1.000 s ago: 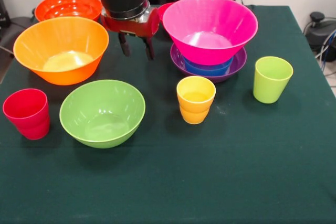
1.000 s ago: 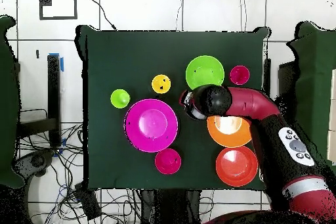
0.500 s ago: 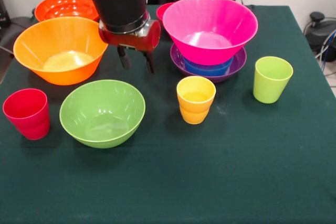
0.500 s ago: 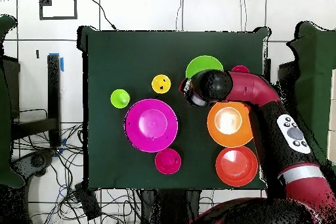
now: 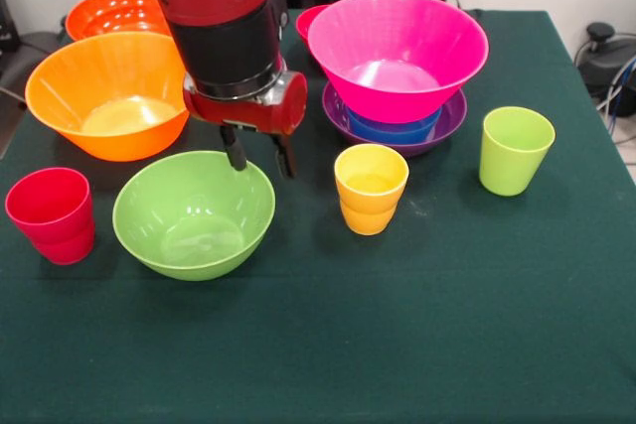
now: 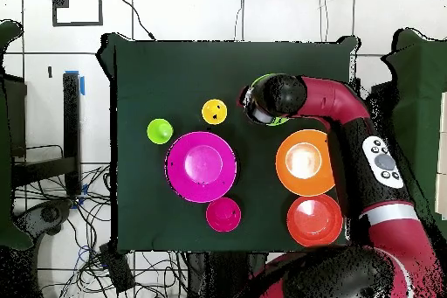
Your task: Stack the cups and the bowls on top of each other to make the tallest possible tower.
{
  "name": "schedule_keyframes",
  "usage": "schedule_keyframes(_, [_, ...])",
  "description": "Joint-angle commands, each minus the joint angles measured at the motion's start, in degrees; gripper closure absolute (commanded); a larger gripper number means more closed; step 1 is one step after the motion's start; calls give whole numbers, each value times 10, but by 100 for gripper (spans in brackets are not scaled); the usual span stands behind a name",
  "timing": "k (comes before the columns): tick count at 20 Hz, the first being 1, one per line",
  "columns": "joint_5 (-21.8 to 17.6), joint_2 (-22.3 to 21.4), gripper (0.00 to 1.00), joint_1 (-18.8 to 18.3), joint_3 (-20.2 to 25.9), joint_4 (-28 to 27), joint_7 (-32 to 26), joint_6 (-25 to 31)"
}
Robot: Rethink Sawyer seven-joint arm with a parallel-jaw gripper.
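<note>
My gripper (image 5: 259,156) is open and empty. It hangs over the far right rim of the lime green bowl (image 5: 194,217), with one finger inside the rim line and one outside. The tower stands at the back right: the pink bowl (image 5: 397,52) sits on the blue bowl (image 5: 393,130), which sits in the purple bowl (image 5: 444,124). The yellow cup (image 5: 370,189), lime green cup (image 5: 515,150) and red cup (image 5: 52,213) stand alone. In the overhead view the arm covers most of the green bowl (image 6: 262,79), and the gripper (image 6: 253,107) is at its edge.
The light orange bowl (image 5: 109,91) and the red-orange bowl (image 5: 119,9) stand at the back left, close behind the arm. The small red bowl (image 5: 312,17) peeks out behind the pink bowl. The green cloth's near strip (image 5: 397,345) is bare.
The gripper has moved from between the orange and pink bowls toward the camera. It now hangs over the green bowl's rim. It stayed open. No bowl or cup moved.
</note>
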Motion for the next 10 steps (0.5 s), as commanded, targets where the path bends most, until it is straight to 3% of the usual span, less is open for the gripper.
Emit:
schedule_keyframes(1, [-21, 13, 0, 31, 21, -75, -167, 116])
schedule_keyframes(10, [-23, 7, 0, 32, 30, -89, -157, 151])
